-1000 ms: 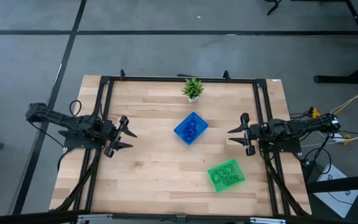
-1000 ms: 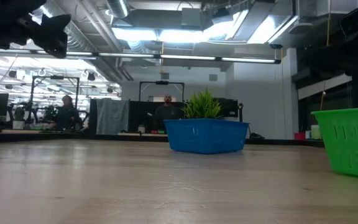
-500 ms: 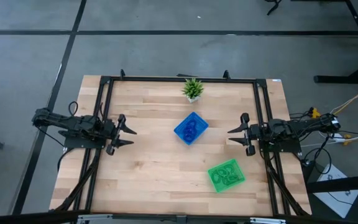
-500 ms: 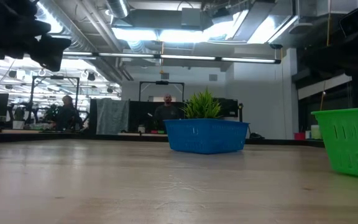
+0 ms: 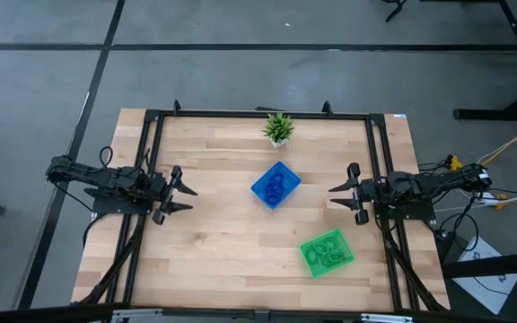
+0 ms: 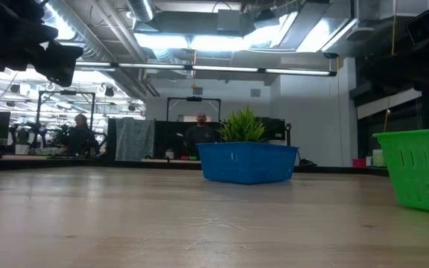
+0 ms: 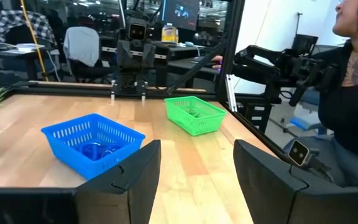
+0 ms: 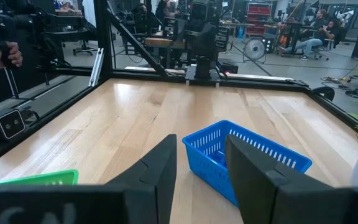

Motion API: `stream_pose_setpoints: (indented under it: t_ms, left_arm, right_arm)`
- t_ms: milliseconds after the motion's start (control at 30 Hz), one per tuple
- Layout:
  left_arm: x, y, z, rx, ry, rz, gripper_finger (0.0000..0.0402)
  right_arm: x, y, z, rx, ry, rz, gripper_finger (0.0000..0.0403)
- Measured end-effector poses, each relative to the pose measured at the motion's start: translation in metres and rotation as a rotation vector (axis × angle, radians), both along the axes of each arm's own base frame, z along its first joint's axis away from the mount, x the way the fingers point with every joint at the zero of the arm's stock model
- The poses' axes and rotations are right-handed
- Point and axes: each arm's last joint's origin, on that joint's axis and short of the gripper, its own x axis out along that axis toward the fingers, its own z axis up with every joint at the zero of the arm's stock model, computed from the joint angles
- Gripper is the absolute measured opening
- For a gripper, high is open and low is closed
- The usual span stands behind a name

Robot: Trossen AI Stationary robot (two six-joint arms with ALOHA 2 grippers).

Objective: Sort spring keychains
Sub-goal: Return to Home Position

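The left gripper [image 5: 191, 199] hangs over the left side of the surface [image 5: 223, 251]. Its two fingers are spread apart and hold nothing. The right gripper [image 5: 331, 196] hangs over the right side. Its fingers are apart too, with nothing between them. The blue spring keychains [image 5: 276, 185] lie in the blue tray [image 5: 257, 187] in the middle of the surface. The green spring keychains [image 5: 328, 253] lie in the green tray [image 5: 304, 247], nearer and more to the right. A little plant [image 5: 278, 128] stands at the far edge, beyond the blue tray.
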Motion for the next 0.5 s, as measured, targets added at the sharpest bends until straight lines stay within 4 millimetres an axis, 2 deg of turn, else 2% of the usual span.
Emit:
stream_pose_setpoints:
  t_ms: [500]
  left_arm:
    - [0.0001, 0.0004, 0.0003, 0.000, -0.003, 0.016, 0.0198]
  right_arm:
    - [0.0000, 0.0000, 0.0000, 0.000, 0.000, 0.000, 0.0136]
